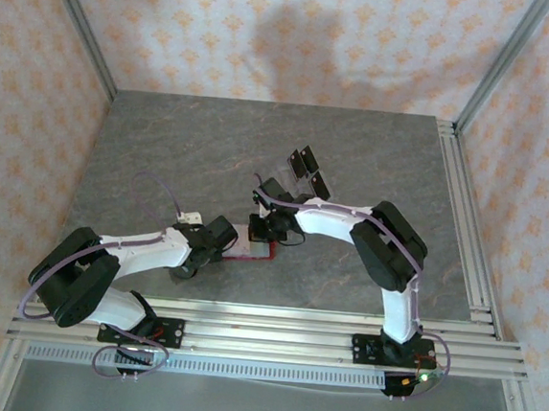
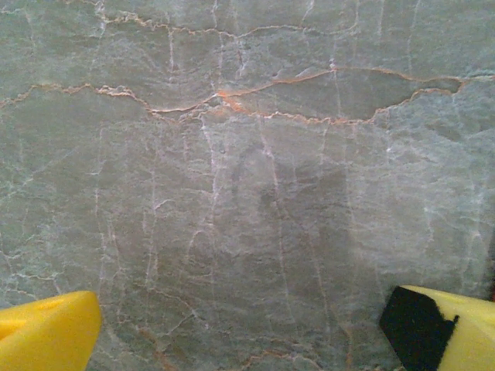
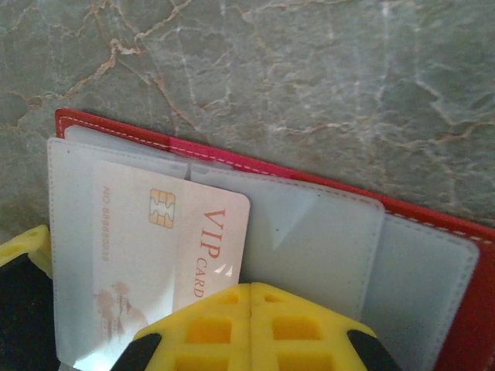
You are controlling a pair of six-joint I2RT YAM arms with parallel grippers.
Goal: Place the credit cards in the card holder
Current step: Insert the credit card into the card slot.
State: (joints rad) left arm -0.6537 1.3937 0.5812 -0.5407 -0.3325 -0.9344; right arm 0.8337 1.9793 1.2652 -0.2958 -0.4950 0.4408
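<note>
right gripper (image 3: 249, 308) at lower centre of its wrist view, yellow fingers (image 3: 201, 332) pressed together with no gap, tips right at the lower right corner of a credit card (image 3: 166, 247); unclear whether pinching that corner or merely poised over it. pale card with gold chip and "vip card" lettering, lying over the left clear pocket of the card holder (image 3: 433, 220), the red wallet spread open on the grey marble table (image 3: 309, 69), stretching from upper left to lower right of the frame. seen from overhead, same gripper at centre frame above the red holder, left gripper (image 1: 225, 243) just to its left. from the left wrist, jaws spread wide, yellow tips in the two lower corners, bare stone between. clear tray with black tabs (image 1: 308, 173) above centre, apart from both grippers.
</note>
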